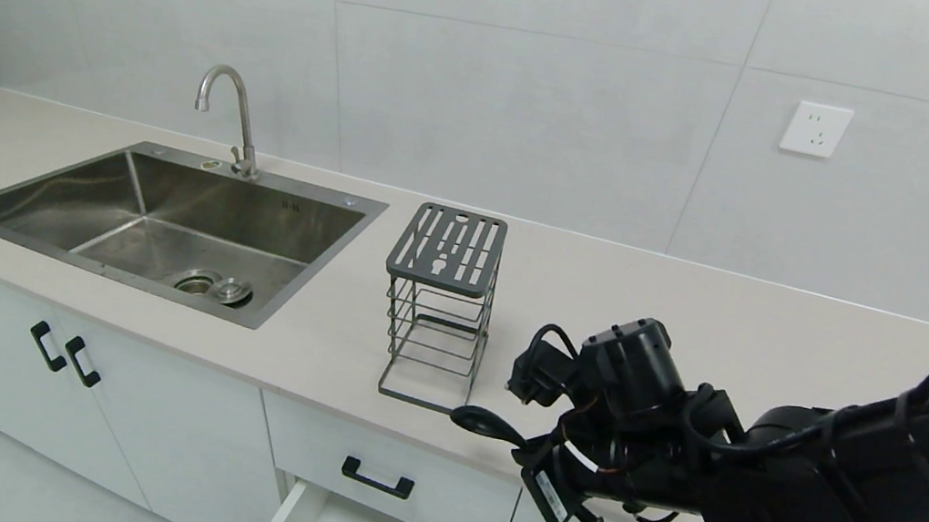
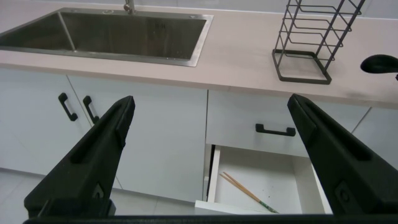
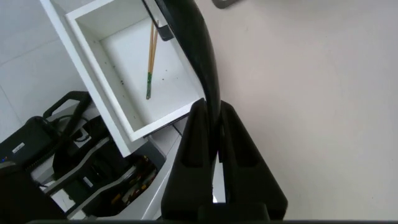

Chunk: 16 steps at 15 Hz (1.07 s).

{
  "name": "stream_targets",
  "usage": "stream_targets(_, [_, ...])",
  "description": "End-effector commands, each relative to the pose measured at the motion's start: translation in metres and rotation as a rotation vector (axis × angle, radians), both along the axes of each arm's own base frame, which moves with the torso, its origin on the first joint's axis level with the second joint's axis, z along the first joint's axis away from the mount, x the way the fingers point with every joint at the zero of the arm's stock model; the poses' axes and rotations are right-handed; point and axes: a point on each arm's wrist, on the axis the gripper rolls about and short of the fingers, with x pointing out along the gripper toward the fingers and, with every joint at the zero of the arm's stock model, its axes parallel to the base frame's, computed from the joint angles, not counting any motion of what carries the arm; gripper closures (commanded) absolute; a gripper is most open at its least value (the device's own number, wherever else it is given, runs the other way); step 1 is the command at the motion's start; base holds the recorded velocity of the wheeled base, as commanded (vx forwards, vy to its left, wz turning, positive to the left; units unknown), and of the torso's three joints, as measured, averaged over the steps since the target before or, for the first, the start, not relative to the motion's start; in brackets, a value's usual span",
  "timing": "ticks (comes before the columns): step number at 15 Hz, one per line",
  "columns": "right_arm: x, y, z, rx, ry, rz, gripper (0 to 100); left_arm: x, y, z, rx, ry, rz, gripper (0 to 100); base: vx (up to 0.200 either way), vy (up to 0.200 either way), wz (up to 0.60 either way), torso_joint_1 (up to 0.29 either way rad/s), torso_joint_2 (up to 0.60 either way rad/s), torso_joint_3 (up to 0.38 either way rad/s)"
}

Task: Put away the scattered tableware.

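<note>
Chopsticks (image 2: 247,193) in open drawer (image 2: 277,177), spoon (image 3: 199,43) in right end effector (image 3: 214,113)

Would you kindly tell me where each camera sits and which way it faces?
Head view: on the head, looking forward and down at the counter, sink and rack; the right gripper holds a spoon.
Left wrist view: low before the cabinets, facing the open drawer with chopsticks; left gripper, jaws open.
Right wrist view: above the counter edge, looking down; jaws shut on the spoon.
Both wrist views share the drawer and chopsticks.
</note>
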Motion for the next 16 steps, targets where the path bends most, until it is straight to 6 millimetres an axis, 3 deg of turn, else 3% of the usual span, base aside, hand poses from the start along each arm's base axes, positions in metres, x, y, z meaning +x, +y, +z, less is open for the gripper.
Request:
stream_targets(1, [-0.009, 0.002, 0.013, 0.024, -0.025, 0.023, 100, 0.0, 0.0, 0.0, 0.0, 0.002, 0.001, 0, 0.0, 0.0, 0.0, 0.0, 0.0, 0.0])
stream_targets(11, [-0.03, 0.045, 0.038, 0.104, -0.102, 0.165, 100, 0.0, 0.0, 0.0, 0.001, 0.001, -0.001, 0, 0.0, 0.0, 0.0, 0.0, 0.0, 0.0])
stream_targets(16, [-0.026, 0.065, 0.043, 0.097, -0.17, 0.244, 100, 0.0, 0.0, 0.0, 0.001, 0.001, 0.001, 0, 0.0, 0.0, 0.0, 0.0, 0.0, 0.0])
